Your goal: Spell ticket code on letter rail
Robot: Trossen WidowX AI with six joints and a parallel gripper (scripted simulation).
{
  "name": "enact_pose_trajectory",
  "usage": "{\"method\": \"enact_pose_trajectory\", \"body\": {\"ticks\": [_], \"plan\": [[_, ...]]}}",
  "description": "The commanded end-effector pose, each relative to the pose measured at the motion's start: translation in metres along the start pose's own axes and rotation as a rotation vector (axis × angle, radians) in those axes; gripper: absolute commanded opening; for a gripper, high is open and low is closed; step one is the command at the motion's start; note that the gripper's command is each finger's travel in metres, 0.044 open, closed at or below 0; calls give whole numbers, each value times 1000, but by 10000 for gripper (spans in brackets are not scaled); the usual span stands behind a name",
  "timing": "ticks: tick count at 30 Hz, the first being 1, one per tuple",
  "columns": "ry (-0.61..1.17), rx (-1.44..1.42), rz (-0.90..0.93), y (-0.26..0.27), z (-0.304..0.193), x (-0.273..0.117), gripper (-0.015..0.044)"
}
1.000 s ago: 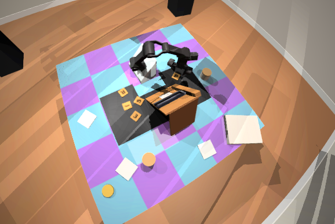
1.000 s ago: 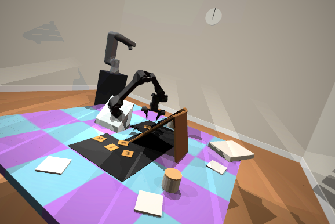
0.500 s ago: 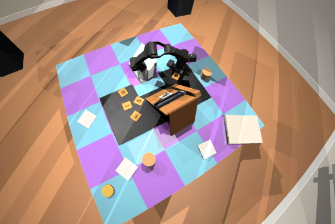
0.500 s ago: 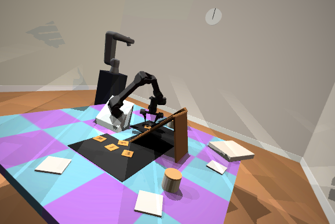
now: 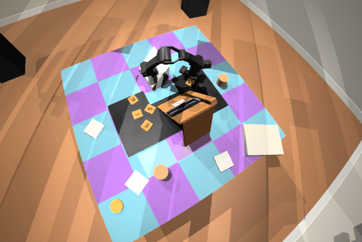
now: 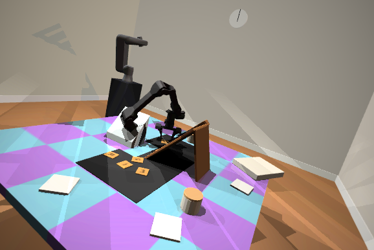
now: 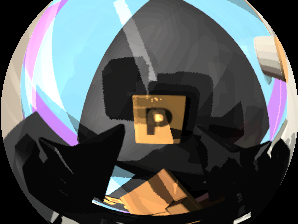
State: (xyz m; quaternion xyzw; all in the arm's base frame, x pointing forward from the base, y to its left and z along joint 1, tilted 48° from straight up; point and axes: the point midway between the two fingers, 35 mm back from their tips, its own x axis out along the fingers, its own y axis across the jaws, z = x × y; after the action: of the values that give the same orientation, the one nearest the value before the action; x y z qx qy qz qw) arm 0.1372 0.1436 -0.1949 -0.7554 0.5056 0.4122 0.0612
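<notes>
My open, empty gripper [image 5: 190, 79] [image 6: 167, 138] [image 7: 160, 129] points down low over the P tile [image 5: 189, 83] [image 6: 164, 142] [image 7: 145, 131], with fingertips on either side of it. The P tile lies flat on the dark mat behind the board. On the mat's other end lie tiles marked R [image 5: 133, 99] [image 6: 110, 154], S [image 5: 149, 109] [image 6: 138, 159], one like I or J [image 5: 137, 114] [image 6: 125, 164], and one like 3 [image 5: 146, 125] [image 6: 142, 171]. The tilted wooden board [image 5: 191, 113] [image 6: 202, 153] bears a dark rail [image 5: 183, 108], no tiles visible in it. The ticket [image 5: 178, 103] is unreadable.
A wooden-topped cylinder [image 5: 223, 79] [image 7: 269, 59] stands beyond the gripper; another [image 5: 161, 172] [image 6: 192, 200] stands in front of the board. A cream block [image 5: 263, 140] [image 6: 258, 167], white squares [image 5: 94, 128] [image 5: 136, 182] [image 5: 223, 161] and a yellow disc [image 5: 116, 205] lie farther out.
</notes>
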Motion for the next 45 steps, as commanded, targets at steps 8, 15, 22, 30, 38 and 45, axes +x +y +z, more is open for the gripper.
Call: {"method": "enact_pose_trajectory", "body": {"ticks": [8,15,22,30,38,45], "plan": [[6,-7,-2,1,-1,1,340],[6,-7,-2,1,-1,1,340],[6,-7,-2,1,-1,8,340],[7,-7,-1,1,-2,20,340],[7,-7,-1,1,-2,21,340],[7,-7,-1,1,-2,21,340]]}}
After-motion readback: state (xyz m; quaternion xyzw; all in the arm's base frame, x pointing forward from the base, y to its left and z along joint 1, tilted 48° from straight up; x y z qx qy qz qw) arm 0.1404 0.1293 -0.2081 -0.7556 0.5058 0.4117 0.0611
